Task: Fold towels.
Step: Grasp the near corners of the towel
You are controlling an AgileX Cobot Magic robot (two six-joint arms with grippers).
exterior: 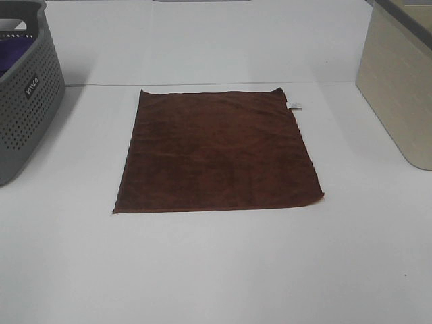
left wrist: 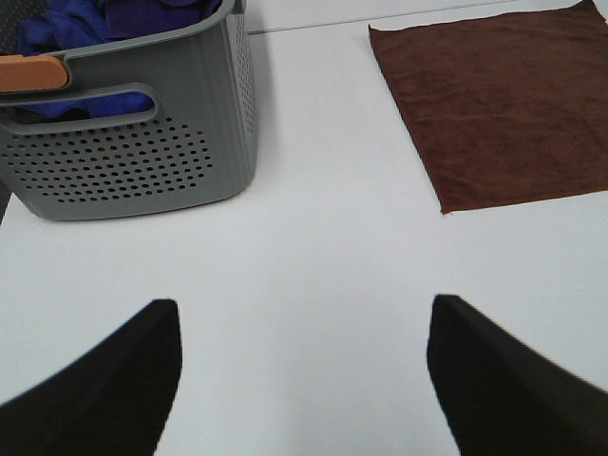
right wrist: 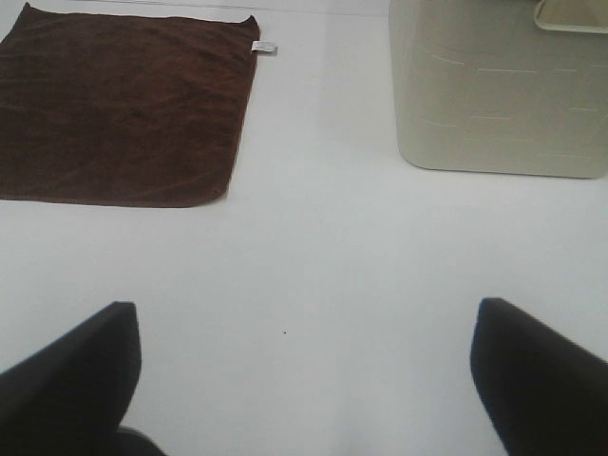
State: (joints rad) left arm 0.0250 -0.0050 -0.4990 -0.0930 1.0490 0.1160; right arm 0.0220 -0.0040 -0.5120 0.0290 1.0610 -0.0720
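Observation:
A dark reddish-brown towel lies flat and unfolded in the middle of the white table, with a small white label at its far right corner. It also shows in the left wrist view and in the right wrist view. Neither gripper appears in the exterior high view. My left gripper is open and empty over bare table, short of the towel's near left corner. My right gripper is open and empty over bare table, short of the towel's near right corner.
A grey perforated basket stands at the left edge, holding blue cloth. A beige bin stands at the right edge. The white table lies bare in front of the towel.

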